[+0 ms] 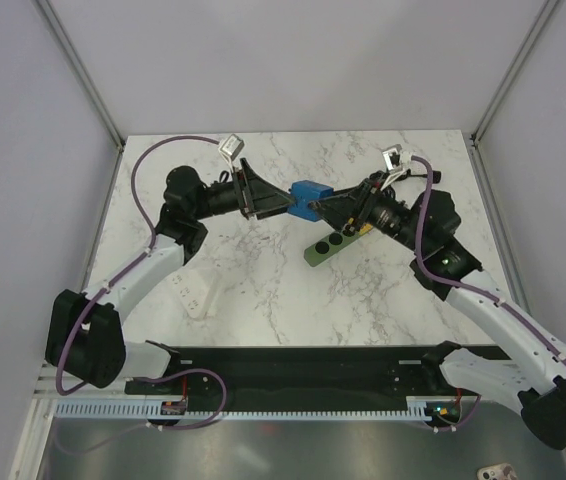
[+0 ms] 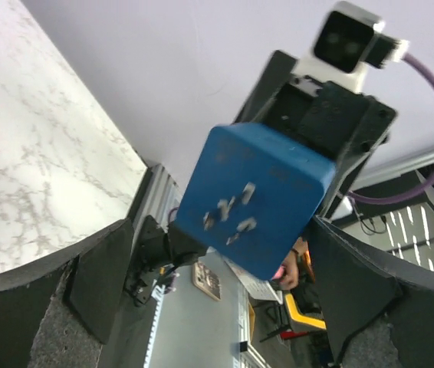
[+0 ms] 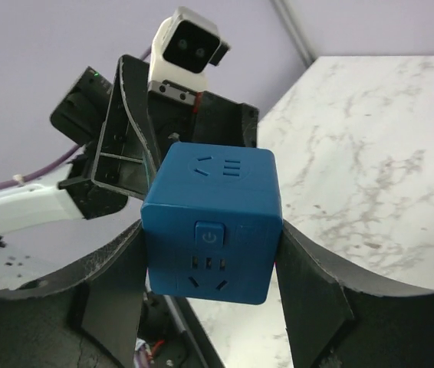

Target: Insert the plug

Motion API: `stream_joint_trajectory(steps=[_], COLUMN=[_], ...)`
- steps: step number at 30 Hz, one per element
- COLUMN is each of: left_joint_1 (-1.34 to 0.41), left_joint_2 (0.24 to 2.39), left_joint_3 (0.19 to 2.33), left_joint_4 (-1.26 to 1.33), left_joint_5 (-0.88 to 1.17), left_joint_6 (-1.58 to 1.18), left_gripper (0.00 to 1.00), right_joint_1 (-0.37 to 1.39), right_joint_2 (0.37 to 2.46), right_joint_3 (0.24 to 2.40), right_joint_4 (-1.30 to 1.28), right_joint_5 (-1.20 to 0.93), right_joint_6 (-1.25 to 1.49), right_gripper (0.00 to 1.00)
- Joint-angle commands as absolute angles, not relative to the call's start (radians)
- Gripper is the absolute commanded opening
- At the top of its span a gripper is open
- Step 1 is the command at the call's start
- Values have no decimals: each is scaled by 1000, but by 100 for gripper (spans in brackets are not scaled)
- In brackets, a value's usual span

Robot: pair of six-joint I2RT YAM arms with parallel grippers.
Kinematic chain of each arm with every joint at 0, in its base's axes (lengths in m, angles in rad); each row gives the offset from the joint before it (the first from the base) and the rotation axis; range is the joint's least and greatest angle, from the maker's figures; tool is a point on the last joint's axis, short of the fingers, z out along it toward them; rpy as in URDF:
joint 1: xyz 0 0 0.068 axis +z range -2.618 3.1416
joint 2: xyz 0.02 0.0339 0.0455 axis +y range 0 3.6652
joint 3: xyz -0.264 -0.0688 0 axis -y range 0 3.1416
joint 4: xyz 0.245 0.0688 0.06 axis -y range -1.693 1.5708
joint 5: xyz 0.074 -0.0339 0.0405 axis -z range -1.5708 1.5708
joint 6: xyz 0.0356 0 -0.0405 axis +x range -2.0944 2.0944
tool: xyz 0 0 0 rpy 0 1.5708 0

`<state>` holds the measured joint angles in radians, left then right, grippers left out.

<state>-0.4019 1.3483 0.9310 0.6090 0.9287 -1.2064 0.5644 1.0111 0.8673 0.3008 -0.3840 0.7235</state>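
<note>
We see the blue cube plug (image 3: 213, 192) clamped between the fingers of the right hand (image 1: 328, 207), held up above the worktop (image 1: 263, 290). Its prongs (image 2: 232, 211) face the left hand (image 1: 275, 201), whose fingers are spread wide, with a gap on one side of the cube. The green socket strip (image 1: 327, 245) lies just below, on the worktop.

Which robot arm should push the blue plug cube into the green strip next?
Probably the right. The right gripper is clamped on both sides of the blue plug cube, and the green strip lies on the table close beside that arm. The left gripper is open and grips nothing.
</note>
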Motion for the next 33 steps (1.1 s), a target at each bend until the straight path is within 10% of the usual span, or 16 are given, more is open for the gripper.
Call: stream_joint_trajectory(steps=[1,11,33], left_joint_1=[-358,-316,-308], left_joint_2=[1310,1247,1154], left_joint_3=[962,1209,1101], left_joint_4=[421,-426,-413], left_joint_5=[943,393,238], left_joint_6=[-1039,-496,-482], left_gripper=[100,100,100], right_joint_1=[543,529,523], right_joint_2=[994,1348,1867], right_joint_3=[1020,1380,1626], right_joint_4=[47,-639,-887], right_joint_5=[-305,-95,29], right_joint_6=[507,161,-55], right_gripper=[0,0,0])
